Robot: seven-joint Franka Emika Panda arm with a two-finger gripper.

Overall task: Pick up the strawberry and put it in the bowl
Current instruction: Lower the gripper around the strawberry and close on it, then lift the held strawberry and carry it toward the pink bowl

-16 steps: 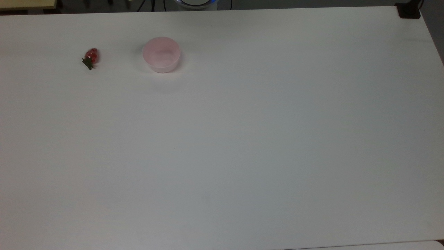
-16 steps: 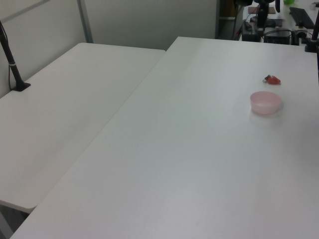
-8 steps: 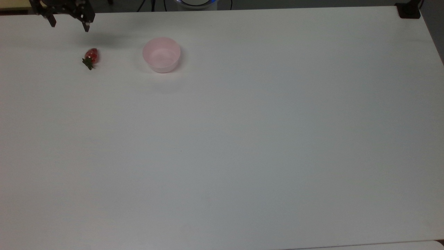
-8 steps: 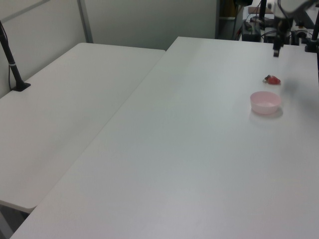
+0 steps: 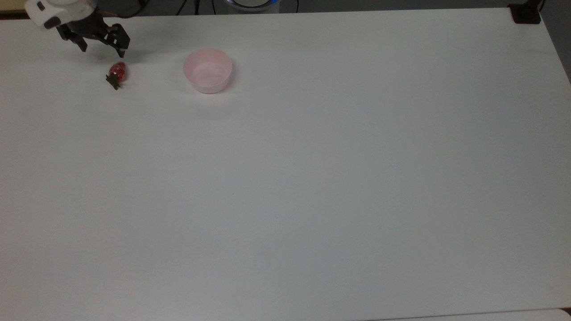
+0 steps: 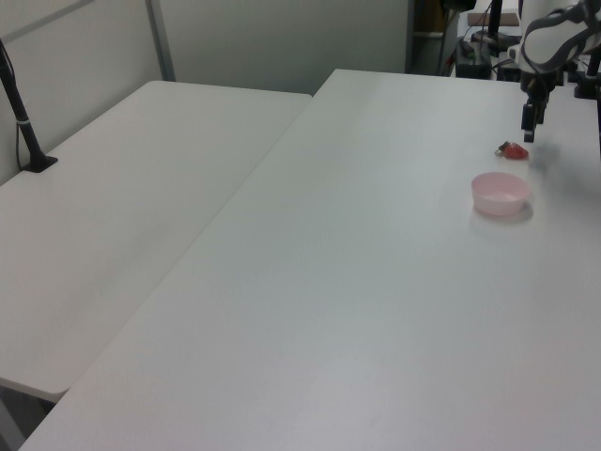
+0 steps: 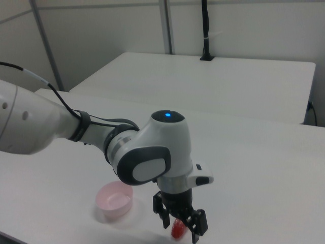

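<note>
A small red strawberry [image 5: 117,72] with a green cap lies on the white table [image 5: 312,178] at the top view's left. The pale pink bowl [image 5: 207,70] stands upright to its right with nothing in it. My gripper [image 5: 102,50] is open and hangs just above and to the left of the strawberry in the top view. In the right view the strawberry [image 7: 177,231] shows between the spread fingers of the gripper [image 7: 181,227], with the bowl [image 7: 116,199] to the left. In the left view the gripper [image 6: 528,127] hovers over the strawberry [image 6: 514,149], behind the bowl [image 6: 500,193].
A black clamp base [image 5: 526,13] sits at the table's far right corner in the top view. A second white table [image 6: 122,188] adjoins in the left view, with a black pole [image 6: 23,132] on it. The arm's base [image 5: 252,3] stands at the far edge.
The gripper came into view at the top view's upper left and has moved down and right, closer to the strawberry. Strawberry and bowl have not moved.
</note>
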